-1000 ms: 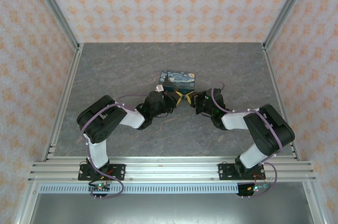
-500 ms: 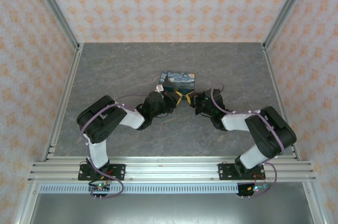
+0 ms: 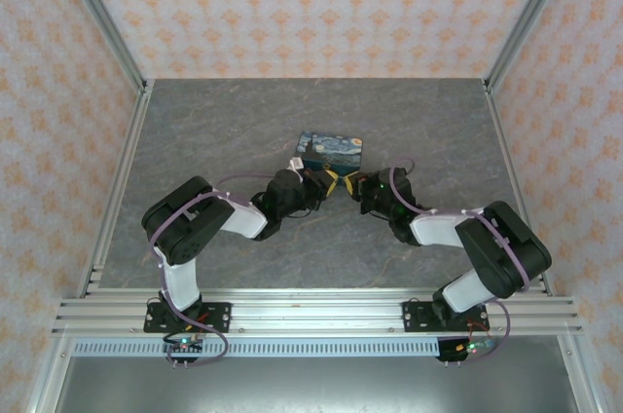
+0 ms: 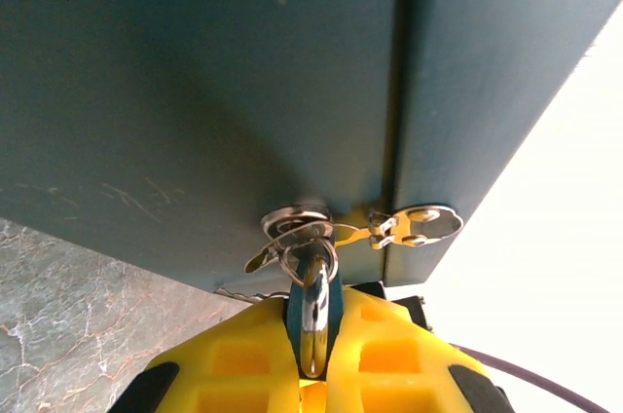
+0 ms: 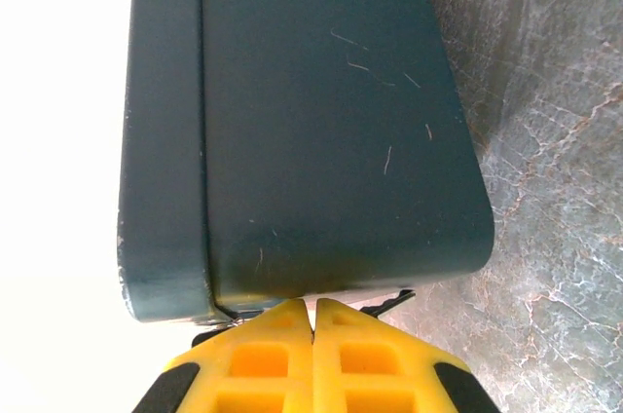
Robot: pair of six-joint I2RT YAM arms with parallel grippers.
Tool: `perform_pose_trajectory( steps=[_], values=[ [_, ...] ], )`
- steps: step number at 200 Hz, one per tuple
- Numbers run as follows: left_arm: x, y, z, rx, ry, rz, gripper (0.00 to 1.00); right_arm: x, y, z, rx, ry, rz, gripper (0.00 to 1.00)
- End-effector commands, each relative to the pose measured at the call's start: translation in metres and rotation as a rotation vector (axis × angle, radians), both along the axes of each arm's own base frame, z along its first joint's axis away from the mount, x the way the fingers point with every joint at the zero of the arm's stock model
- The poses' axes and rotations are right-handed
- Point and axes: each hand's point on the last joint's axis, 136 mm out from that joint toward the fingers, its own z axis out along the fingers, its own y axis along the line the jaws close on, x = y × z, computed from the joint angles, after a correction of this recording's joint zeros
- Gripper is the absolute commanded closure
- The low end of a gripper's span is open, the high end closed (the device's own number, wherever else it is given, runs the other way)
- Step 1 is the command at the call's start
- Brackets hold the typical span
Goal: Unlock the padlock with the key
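L gripper (image 4: 313, 304) was clamped on the padlock (image 4: 313, 325). Its yellow fingers (image 4: 243, 355) pinched the dark body from both sides, w/ the silvery shackle loop standing up btwn them. The lock hung at the hasp (image 4: 297, 223) on the near face of the blue box (image 3: 329, 147), which sat mid-table (image 3: 243, 121), so padlock = just near of the box, touching its hardware.

R gripper (image 5: 312, 320) was fully closed, pads pressed together, tips right at the box's lower near edge. Couldn't tell if the key was pinched in that seam. It's too thin to pick out, and I couldn't place it anywhere else either.

From above, both arms converged on the same spot. L came in from near-left and R from near-right, w/ tips just beside each other, R's lying right of L's.

Key relation: the lock's long axis ran near-to-far, in line w/ L's fingers, shackle end toward the box. Keyhole end prob. faced back toward L's palm, hidden by the fingers. My read: R is the arm to insert, but it sat beside the lock, not on its axis. It'd need to line up w/ the near end, and L's grip may block that.
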Motion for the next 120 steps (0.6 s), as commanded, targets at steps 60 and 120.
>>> perform_pose_trajectory(
  steps=[60, 120],
  values=[
    [-0.028, -0.037, 0.023, -0.114, -0.051, -0.145, 1.0, -0.018, 0.034, 0.023, 0.093, -0.048, 0.123, 1.0],
    [-0.03, -0.039, 0.014, -0.111, -0.072, -0.165, 1.0, -0.012, 0.043, 0.025, 0.091, -0.11, 0.164, 1.0]
  ],
)
